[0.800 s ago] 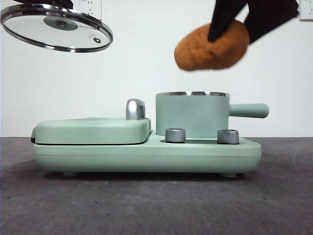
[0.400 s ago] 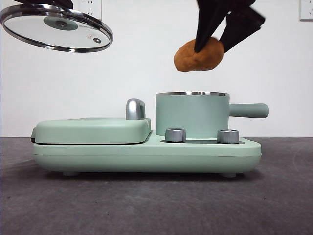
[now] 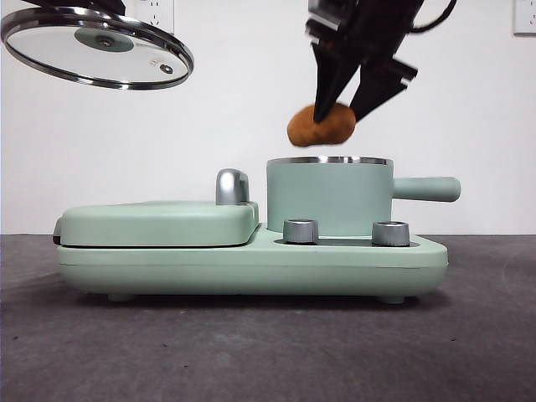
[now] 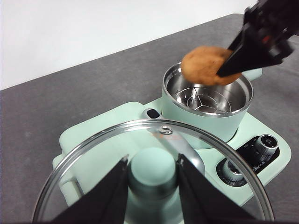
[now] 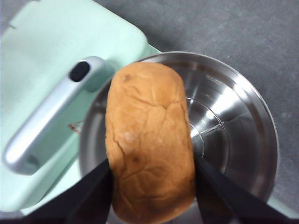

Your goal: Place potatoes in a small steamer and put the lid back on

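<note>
A flat mint-green griddle (image 3: 159, 223) with a shiny silver handle (image 3: 231, 186) sits left of the small mint-green steamer pot (image 3: 328, 194), on one green base (image 3: 251, 266) with two silver knobs (image 3: 301, 231). The pot is open and shiny inside. High on the left, the left gripper (image 4: 152, 186) pinches the green knob of the round glass lid (image 3: 96, 46). The right gripper (image 3: 345, 100) points down, squeezing the wrinkly orange-brown bread roll (image 3: 321, 125) just above the pot's rim.

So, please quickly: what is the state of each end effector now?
Left end effector: shut on the lid knob, held up beside the steamer.
Right end effector: shut on the bread roll, above the steamer.
</note>
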`<state>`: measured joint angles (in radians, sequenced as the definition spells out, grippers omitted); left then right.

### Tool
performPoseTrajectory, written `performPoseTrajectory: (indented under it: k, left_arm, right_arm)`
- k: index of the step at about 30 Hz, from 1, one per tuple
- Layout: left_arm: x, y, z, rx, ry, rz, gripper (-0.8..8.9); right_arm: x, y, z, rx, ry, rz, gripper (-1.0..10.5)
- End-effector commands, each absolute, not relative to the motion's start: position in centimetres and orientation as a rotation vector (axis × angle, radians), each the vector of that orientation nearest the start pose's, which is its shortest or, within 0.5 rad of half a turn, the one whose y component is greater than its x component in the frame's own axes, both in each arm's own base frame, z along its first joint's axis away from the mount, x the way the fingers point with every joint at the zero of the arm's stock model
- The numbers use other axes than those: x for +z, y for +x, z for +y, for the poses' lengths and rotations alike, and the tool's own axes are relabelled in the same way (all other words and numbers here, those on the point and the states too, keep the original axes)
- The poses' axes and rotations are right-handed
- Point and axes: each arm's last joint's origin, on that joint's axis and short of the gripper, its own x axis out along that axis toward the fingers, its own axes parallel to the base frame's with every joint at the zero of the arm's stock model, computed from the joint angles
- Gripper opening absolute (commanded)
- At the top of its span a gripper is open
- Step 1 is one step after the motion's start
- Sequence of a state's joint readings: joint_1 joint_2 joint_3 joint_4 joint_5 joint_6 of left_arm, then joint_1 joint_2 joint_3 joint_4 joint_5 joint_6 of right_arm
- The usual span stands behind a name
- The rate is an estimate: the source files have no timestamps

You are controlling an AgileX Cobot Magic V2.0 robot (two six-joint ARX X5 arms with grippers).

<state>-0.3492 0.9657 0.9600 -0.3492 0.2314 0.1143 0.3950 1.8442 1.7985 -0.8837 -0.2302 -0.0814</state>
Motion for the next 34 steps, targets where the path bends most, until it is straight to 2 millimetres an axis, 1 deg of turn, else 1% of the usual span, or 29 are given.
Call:
performPoseTrajectory:
  k: [1, 6, 8, 17, 18, 21, 23, 25, 27, 30, 32, 34]
  left_arm:
    - [35.3, 19.0, -7.7, -0.597, 0.125, 0.282, 0.14]
    - [35.3, 19.0, -7.7, -0.597, 0.125, 0.282, 0.15]
    - [35.3, 19.0, -7.7, -0.597, 0.125, 0.282, 0.15]
    - [35.3, 19.0, -7.7, -0.597, 0.125, 0.28, 0.15]
    - [35.3, 19.0, -7.7, -0.597, 0.125, 0.28, 0.15]
    - [35.3, 19.0, -7.7, -0.597, 0.125, 0.28, 0.15]
    - [35.3, 19.0, -7.7, -0.597, 0.125, 0.28, 0.15]
    - [35.3, 19.0, -7.7, -0.597, 0.125, 0.281, 0.15]
    - [35.3, 19.0, -7.7, -0.597, 0.125, 0.28, 0.15]
    - [35.4, 19.0, -7.8, -0.603, 0.108, 0.282, 0.14]
    - [35.4, 19.0, -7.8, -0.612, 0.105, 0.282, 0.14]
    - [35.4, 19.0, -7.8, -0.612, 0.105, 0.282, 0.14]
  right_arm:
    - [32.0, 37.5, 16.3, 0.616, -0.16, 0.919, 2.0]
    - [30.3, 38.7, 16.4, 0.593, -0.169, 0.948, 2.0]
    - [29.4, 39.1, 16.5, 0.569, -0.204, 0.962, 2.0]
    - [27.2, 40.0, 16.9, 0.554, -0.223, 1.013, 2.0]
    - [27.1, 40.0, 16.9, 0.555, -0.223, 1.016, 2.2]
    - [27.2, 40.1, 17.0, 0.56, -0.22, 1.005, 3.4]
    - [27.5, 40.0, 17.0, 0.587, -0.209, 0.991, 3.5]
    - [28.8, 39.7, 16.9, 0.605, -0.213, 0.947, 3.5]
    - [31.0, 38.7, 16.5, 0.608, -0.208, 0.893, 3.5]
    - [35.7, 35.9, 15.5, 0.621, -0.196, 0.784, 3.5]
    - [38.1, 34.2, 14.7, 0.619, -0.191, 0.721, 3.5]
    - [39.6, 32.1, 13.8, 0.617, -0.188, 0.692, 3.5]
